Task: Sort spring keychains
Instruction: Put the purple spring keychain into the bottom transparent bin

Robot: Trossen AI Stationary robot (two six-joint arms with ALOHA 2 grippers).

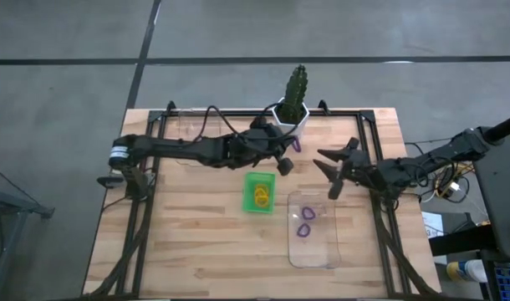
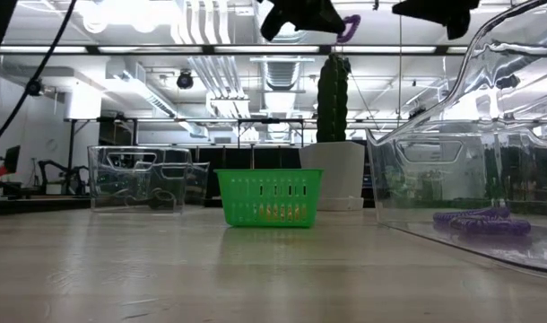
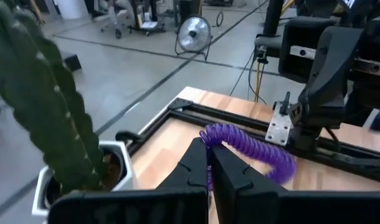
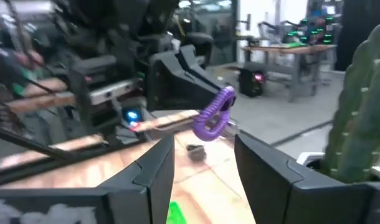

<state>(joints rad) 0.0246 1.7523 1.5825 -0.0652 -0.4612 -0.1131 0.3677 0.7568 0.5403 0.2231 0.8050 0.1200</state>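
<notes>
The left gripper (image 1: 290, 147) is hanging in the air beside the cactus (image 1: 297, 88), its jaws pinched together on a purple keychain (image 3: 249, 146). In the left wrist view the coil is running out from between the closed tips and arching away to the right of them, so its long axis is lying roughly across the line the jaws are pointing. The low view is showing the same purple loop (image 2: 348, 28) dangling high above the surface, well clear of everything below.

Just under and short of those jaws, the green tray (image 1: 246, 191) is holding yellow-orange rings (image 1: 260, 196). Further along, the clear tray (image 1: 320, 249) is holding two purple keychains (image 1: 307, 222), and this appears to be the bin the carried ring belongs in.

The right gripper (image 1: 334, 174) is waiting with its jaws part open and holding nothing, its opening facing the left gripper. Its wrist view is framing the purple ring (image 4: 214, 115) straight ahead of the gap, still apart from both fingers. The left arm is the one in possession; the right is the nearer to the clear tray, so either a hand-over or a short carry by the left arm looks possible.
</notes>
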